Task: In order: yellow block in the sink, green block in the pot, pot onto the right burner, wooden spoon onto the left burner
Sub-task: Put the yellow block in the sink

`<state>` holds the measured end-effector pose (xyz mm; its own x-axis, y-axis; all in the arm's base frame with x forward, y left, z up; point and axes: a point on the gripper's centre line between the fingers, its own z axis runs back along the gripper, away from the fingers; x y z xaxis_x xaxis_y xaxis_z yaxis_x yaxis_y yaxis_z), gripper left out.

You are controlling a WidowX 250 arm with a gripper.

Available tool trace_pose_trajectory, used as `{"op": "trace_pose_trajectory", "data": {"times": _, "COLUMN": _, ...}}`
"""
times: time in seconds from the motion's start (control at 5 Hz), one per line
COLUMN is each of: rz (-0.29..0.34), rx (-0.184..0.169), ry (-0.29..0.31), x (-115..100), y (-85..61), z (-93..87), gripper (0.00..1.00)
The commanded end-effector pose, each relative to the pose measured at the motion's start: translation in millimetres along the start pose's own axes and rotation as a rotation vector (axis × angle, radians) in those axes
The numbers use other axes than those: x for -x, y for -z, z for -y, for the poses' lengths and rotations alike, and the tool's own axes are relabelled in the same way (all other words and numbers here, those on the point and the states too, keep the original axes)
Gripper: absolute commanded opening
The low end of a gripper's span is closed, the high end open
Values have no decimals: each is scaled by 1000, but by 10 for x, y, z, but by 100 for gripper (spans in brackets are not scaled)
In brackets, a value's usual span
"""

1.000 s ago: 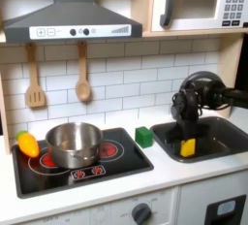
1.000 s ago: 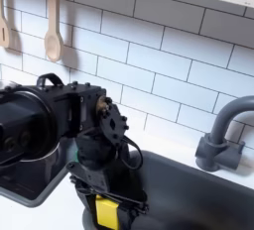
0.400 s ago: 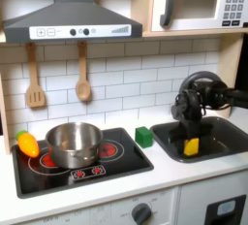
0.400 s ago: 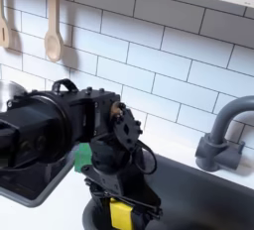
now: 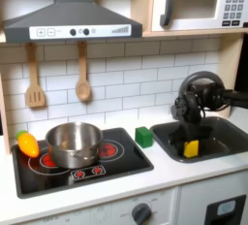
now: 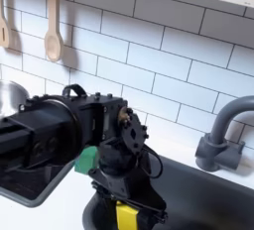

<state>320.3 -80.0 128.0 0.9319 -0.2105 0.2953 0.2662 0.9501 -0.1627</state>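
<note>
gripper [image 6: 126,214] shifts toward the second exterior view's right, yellow block [image 6: 126,217] still between jaws.

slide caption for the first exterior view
Gripper lowers the yellow block into the sink; green block waits beside the pot.

In the second exterior view, the yellow block [image 6: 126,216] is cut off by the bottom edge, and the end effector [image 6: 125,210] hides its sides. The arm covers part of the green block [image 6: 88,159] and of the pot [image 6: 12,95]. Contact between block and sink [image 6: 213,196] floor cannot be judged.
</note>
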Motion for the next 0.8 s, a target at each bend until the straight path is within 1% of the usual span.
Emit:
{"op": "trace_pose_trajectory", "data": {"times": 0.0, "rz": -15, "rx": 15, "ry": 3, "x": -27, "y": 132, "z": -3, "gripper": 0}}
{"op": "trace_pose_trajectory", "data": {"times": 0.4, "rz": -35, "rx": 16, "ry": -6, "x": -68, "y": 271, "z": -14, "gripper": 0}}
{"op": "trace_pose_trajectory", "data": {"times": 0.6, "rz": -17, "rx": 5, "ry": -26, "x": -57, "y": 295, "z": 33, "gripper": 0}}
